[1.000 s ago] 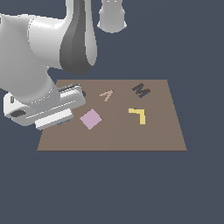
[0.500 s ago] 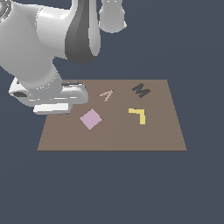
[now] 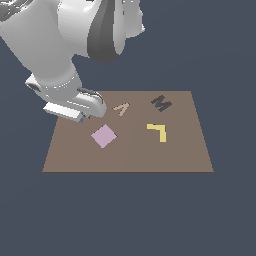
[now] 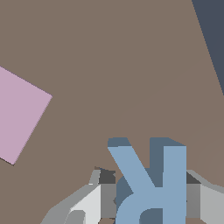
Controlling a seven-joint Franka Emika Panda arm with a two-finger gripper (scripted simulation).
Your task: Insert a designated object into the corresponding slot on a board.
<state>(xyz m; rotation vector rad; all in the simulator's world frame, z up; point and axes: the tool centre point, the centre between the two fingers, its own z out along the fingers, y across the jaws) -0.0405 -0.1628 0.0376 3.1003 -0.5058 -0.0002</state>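
The light-blue R block (image 4: pixel 153 183) sits between my gripper's (image 4: pixel 148 179) two fingers, whose pads touch its two sides just above the brown board (image 4: pixel 109 65). In the exterior view my gripper (image 3: pixel 86 113) is low over the board's (image 3: pixel 150 155) far corner on the exterior view's left. There the hand hides most of the R block. The dark R-shaped slot does not show in either view.
A pink square (image 3: pixel 104 135) lies on the board just in front of my hand and also shows in the wrist view (image 4: pixel 17 118). A tan A shape (image 3: pixel 121 108), a dark M recess (image 3: pixel 161 103) and a yellow L piece (image 3: pixel 159 131) lie further to the exterior view's right.
My hand has moved toward the exterior view's right and a little further back over the board's far left corner. The pieces on the board have not moved.
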